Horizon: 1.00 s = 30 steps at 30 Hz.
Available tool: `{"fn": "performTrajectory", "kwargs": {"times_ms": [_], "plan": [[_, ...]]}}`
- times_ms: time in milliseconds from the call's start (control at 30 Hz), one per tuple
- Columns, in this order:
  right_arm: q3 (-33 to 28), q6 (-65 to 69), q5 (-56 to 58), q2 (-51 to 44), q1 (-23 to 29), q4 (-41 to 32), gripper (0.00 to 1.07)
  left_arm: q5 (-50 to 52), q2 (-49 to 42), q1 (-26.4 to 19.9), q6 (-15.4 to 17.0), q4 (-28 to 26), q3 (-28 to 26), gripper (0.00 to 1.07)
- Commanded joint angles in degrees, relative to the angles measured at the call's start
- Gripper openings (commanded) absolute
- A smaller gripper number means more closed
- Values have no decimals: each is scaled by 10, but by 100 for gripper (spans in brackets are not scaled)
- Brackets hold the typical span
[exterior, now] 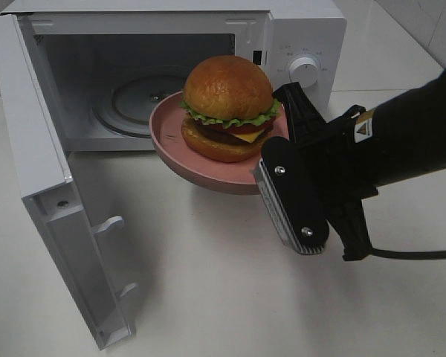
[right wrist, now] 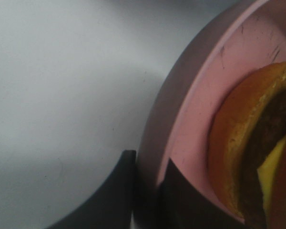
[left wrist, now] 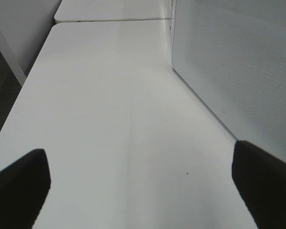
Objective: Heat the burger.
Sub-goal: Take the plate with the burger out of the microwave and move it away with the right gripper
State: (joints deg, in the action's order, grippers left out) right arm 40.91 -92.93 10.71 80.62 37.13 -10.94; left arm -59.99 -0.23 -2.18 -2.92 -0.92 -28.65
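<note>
the left pincer (left wrist: 138,191) is held wide open over the white surface (left wrist: 114,119), beside the microwave (exterior: 297,33) whose door (exterior: 37,171) is swung open. the burger (exterior: 227,108) is carried on a pink plate (exterior: 171,134), whose rim is clamped by the right pincer (right wrist: 145,191).

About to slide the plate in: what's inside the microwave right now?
Inside the microwave only the glass turntable shows, bare where visible. The plate and burger cover its right side.
</note>
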Motion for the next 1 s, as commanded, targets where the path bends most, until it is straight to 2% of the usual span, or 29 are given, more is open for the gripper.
{"fn": "performTrajectory", "kwargs": {"times_ms": [33, 300, 600, 800, 1000], "plan": [[-13, 1, -39, -35, -2, -3, 0, 5, -12, -1, 4, 1, 1, 98], [-73, 4, -18, -129, -2, -1, 0, 5, -12, -1, 4, 1, 1, 98], [-105, 23, 26, -213, -2, 7, 0, 5, -12, -1, 4, 1, 1, 98], [-125, 80, 64, -267, -2, 58, 1, 5, -12, -1, 4, 1, 1, 98], [-127, 213, 105, -300, -2, 166, 1, 5, -12, -1, 4, 1, 1, 98]]}}
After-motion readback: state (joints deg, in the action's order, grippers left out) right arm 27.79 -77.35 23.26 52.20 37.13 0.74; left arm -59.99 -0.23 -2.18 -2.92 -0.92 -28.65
